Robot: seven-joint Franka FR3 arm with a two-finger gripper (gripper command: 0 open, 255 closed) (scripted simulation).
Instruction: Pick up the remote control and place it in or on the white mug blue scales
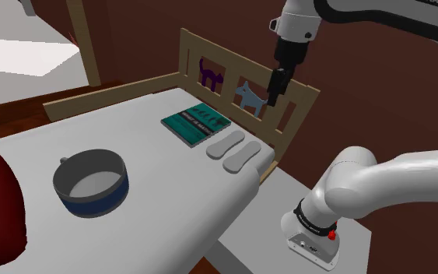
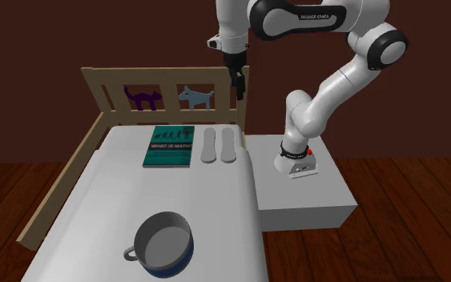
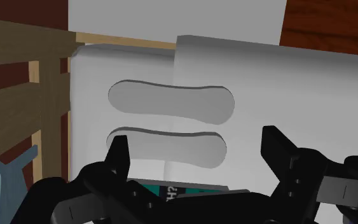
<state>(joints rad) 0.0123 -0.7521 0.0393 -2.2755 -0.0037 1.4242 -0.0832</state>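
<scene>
White bed point(image 1: 155, 163). Remote control point(image 1: 224, 144) lies flat just beside teal book point(image 1: 196, 124), long axis parallel to book's edge, twin grey bar point(image 1: 241, 156) beyond. Fingers point(image 3: 279, 149) spread, empty, high above; axis runs finger to finger, so wrist turn likely needed. Mug point(image 1: 91, 185) well apart from book.

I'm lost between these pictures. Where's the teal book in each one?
Shoulder view: the teal book lies mid-picture, just left of the two grey oblong pieces.
Second exterior view: the book sits left of centre, again left of those pieces.
Wrist view: a teal sliver past the open gripper, beside the nearer piece.
Shared landmark: the grey pieces.
</scene>
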